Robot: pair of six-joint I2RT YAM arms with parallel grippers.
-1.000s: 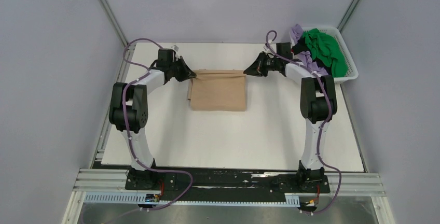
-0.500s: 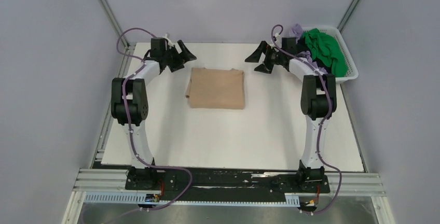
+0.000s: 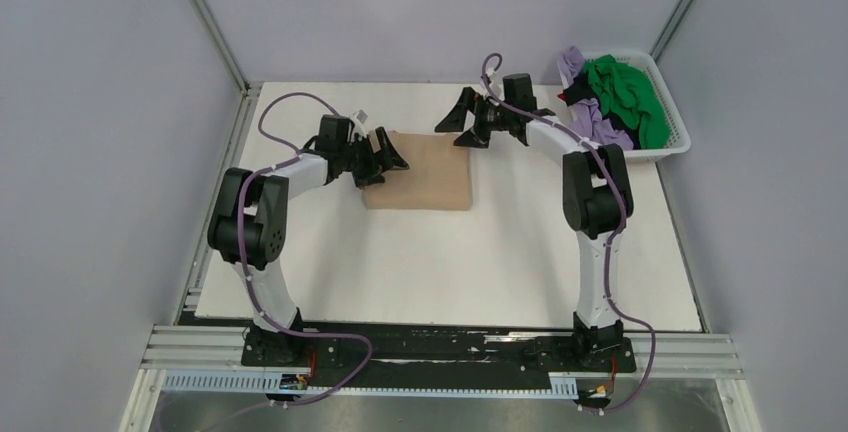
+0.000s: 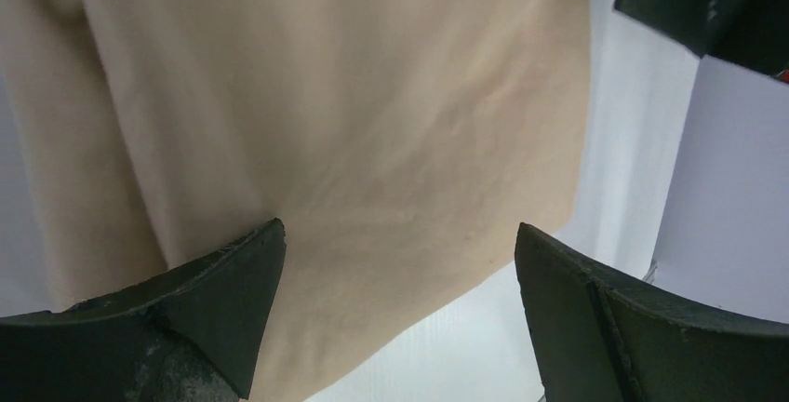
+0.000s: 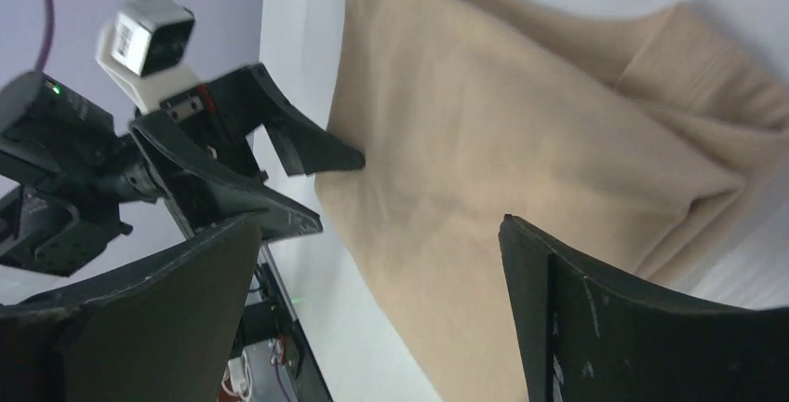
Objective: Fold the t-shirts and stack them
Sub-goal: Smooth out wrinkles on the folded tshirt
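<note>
Looking down from above, the left claw (image 3: 390, 152) hangs with its fingers spread over the near-left part of a folded tan t-shirt (image 3: 430, 177) lying flat on the white table (image 3: 450, 262). The right claw (image 3: 452, 132), also spread, hovers at the shirt's far edge. Whether either touches the cloth cannot be told. Behind the right claw's arm, a white basket (image 3: 672, 142) holds a bright green t-shirt (image 3: 625, 92) and a lilac t-shirt (image 3: 598, 124), heaped so their shapes are unclear.

From the left wrist, the two dark fingers stand wide apart with tan cloth between and beyond them; the shirt runs out of frame. One finger (image 4: 716, 2) of the right claw intrudes, mostly cropped.

From the right wrist, its fingers gape over the shirt's layered folds. Beyond them sits the left claw (image 5: 337, 188), open, its arm partly cut off.
</note>
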